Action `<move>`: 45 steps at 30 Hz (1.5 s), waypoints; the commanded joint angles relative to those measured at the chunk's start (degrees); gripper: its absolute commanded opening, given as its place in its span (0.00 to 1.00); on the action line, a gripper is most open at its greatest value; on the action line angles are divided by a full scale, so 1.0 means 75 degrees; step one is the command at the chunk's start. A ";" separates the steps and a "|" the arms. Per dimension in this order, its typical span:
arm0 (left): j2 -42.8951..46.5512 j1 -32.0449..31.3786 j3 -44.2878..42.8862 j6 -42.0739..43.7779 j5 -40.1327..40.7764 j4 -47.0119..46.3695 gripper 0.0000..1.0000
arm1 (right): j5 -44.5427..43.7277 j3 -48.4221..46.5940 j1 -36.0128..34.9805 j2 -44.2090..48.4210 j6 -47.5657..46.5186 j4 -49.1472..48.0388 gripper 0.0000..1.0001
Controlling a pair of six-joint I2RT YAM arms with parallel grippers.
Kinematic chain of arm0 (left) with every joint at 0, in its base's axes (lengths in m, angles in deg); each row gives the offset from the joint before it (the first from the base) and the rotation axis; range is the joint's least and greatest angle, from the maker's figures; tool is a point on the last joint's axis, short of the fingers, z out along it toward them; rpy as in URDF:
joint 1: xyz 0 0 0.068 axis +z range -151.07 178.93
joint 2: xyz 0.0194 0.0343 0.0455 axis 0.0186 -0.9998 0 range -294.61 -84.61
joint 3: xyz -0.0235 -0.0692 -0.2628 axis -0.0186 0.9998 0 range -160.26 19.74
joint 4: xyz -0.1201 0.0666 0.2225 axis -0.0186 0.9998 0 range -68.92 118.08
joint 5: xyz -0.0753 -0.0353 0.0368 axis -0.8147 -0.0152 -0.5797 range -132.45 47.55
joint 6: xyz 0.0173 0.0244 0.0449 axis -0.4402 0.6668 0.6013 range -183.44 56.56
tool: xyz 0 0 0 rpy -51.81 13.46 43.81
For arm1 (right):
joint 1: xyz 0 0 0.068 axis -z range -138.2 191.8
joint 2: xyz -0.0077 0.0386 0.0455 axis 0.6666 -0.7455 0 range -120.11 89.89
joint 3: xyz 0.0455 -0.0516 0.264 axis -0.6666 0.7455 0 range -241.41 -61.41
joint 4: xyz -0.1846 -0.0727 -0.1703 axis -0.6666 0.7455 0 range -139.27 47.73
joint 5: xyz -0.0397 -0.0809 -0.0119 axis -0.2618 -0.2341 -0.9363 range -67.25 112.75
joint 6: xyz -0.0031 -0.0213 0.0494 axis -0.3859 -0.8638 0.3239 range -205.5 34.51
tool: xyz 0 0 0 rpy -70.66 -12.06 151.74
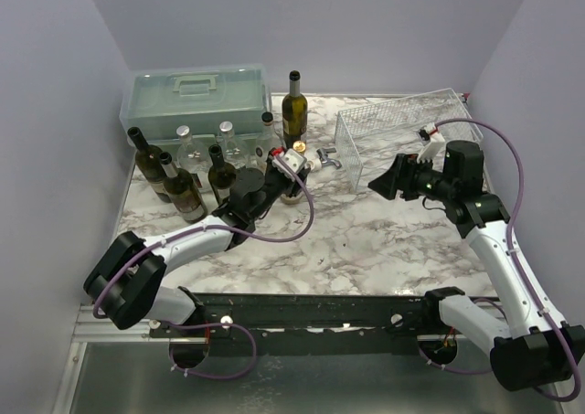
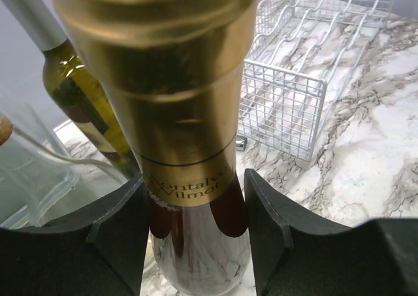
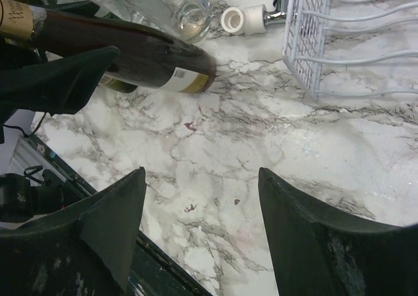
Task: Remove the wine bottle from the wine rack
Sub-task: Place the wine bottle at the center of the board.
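The left hand [image 2: 196, 208] clamps the wine bottle [image 2: 176, 93]; seat its base flat on the tabletop [image 3: 261, 146] before letting go. The right hand [image 3: 201, 175] hangs spread, empty

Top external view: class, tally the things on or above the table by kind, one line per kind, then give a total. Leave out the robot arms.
Dark wine bottles: 5, one held in the left pincer
Clear bottles: 3
Green toolbox: 1
White wine rack: 1
Small metal gadget: 1
Total: 11
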 commanded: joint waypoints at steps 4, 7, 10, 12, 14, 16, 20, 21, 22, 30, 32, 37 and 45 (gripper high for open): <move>0.0743 0.0179 -0.0815 -0.0552 0.0908 -0.0863 0.00 | 0.0137 0.0204 0.0106 0.0228 -0.0098 -0.0261 0.73; 0.0787 0.0232 -0.0905 -0.0752 0.1058 -0.0649 0.00 | 0.0149 0.0220 0.0127 0.0241 -0.0087 -0.0286 0.73; 0.0825 0.0279 -0.0998 -0.0877 0.1154 -0.0486 0.00 | 0.0169 0.0257 0.0153 0.0263 -0.0090 -0.0309 0.73; 0.0843 0.0297 -0.1078 -0.0935 0.1216 -0.0369 0.00 | 0.0173 0.0283 0.0162 0.0276 -0.0078 -0.0338 0.73; 0.0826 0.0302 -0.1152 -0.0951 0.1266 -0.0280 0.00 | 0.0183 0.0306 0.0174 0.0300 -0.0076 -0.0345 0.72; 0.0814 0.0314 -0.1196 -0.0963 0.1349 -0.0207 0.00 | 0.0196 0.0318 0.0197 0.0306 -0.0077 -0.0346 0.73; 0.0781 0.0337 -0.1233 -0.1006 0.1468 -0.0107 0.00 | 0.0208 0.0337 0.0221 0.0347 -0.0072 -0.0368 0.73; 0.0779 0.0347 -0.1223 -0.1030 0.1492 -0.0089 0.01 | 0.0206 0.0348 0.0236 0.0356 -0.0069 -0.0371 0.73; 0.0779 0.0348 -0.1221 -0.1058 0.1524 -0.0068 0.03 | 0.0207 0.0354 0.0239 0.0360 -0.0064 -0.0371 0.73; 0.0838 0.0373 -0.1169 -0.1241 0.1730 -0.0030 0.25 | 0.0243 0.0390 0.0285 0.0395 -0.0053 -0.0404 0.73; 0.0849 0.0374 -0.1141 -0.1276 0.1737 -0.0019 0.31 | 0.0243 0.0394 0.0292 0.0393 -0.0054 -0.0405 0.73; 0.0894 0.0364 -0.1064 -0.1349 0.1774 -0.0006 0.41 | 0.0257 0.0407 0.0318 0.0405 -0.0055 -0.0407 0.73; 0.1002 0.0368 -0.0999 -0.1404 0.1830 0.0029 0.61 | 0.0279 0.0412 0.0361 0.0387 -0.0040 -0.0442 0.73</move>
